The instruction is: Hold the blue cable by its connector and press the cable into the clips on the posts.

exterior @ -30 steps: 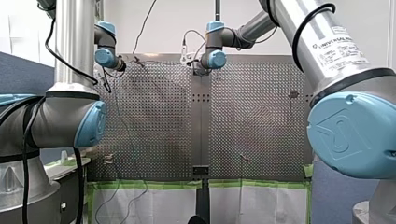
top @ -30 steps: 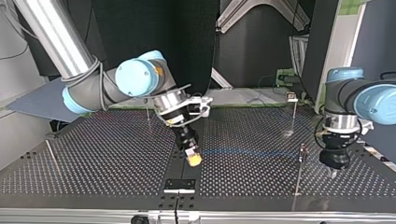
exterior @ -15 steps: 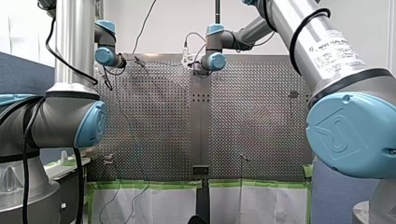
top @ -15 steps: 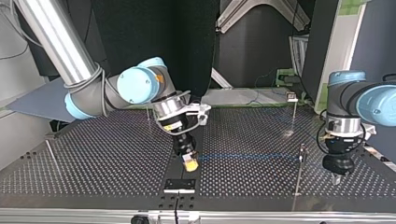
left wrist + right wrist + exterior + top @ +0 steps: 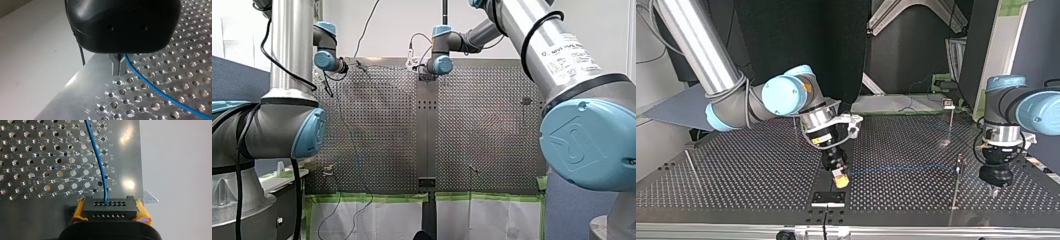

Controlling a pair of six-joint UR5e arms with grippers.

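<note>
Perforated metal table, thin posts standing on it. At middle of table's edge nearest top view's camera, my right gripper hangs low, yellow pads clamped on black connector. From connector blue cable runs across table, past clip on one post, to my left gripper near table's edge at top view's right. There metal fingers sit drawn together, cable emerging just beside them; hold on cable unclear.

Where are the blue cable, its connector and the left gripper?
blue cable (image 5: 98,162): right wrist view, mid-strand, ahead of the connector.
connector (image 5: 110,209): right wrist view, its black holed face.
left gripper (image 5: 119,73): left wrist view, midway between its metal fingertips.
</note>
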